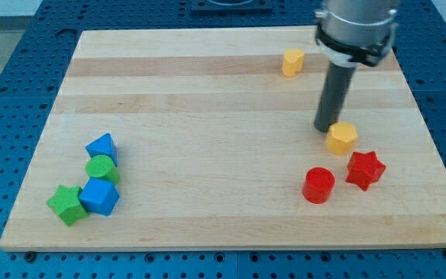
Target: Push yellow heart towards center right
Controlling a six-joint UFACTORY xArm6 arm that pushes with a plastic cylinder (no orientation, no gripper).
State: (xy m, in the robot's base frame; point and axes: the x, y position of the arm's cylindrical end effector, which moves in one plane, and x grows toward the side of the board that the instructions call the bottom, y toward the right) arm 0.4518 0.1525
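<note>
Resting against the yellow hexagon (342, 137), my tip (324, 128) is set at its left for a rightward push; no jawed tool is fitted.

Board (207, 101) is pale wood with lighter and darker stripes, sitting on a blue perforated table (22, 46). Two yellow blocks (292, 62) (342, 137), a red star (365, 170), red cylinder (318, 185), two blue blocks (101, 147) (99, 197), green cylinder (99, 168), green star (66, 204). Rod (334, 97) is dark grey.
</note>
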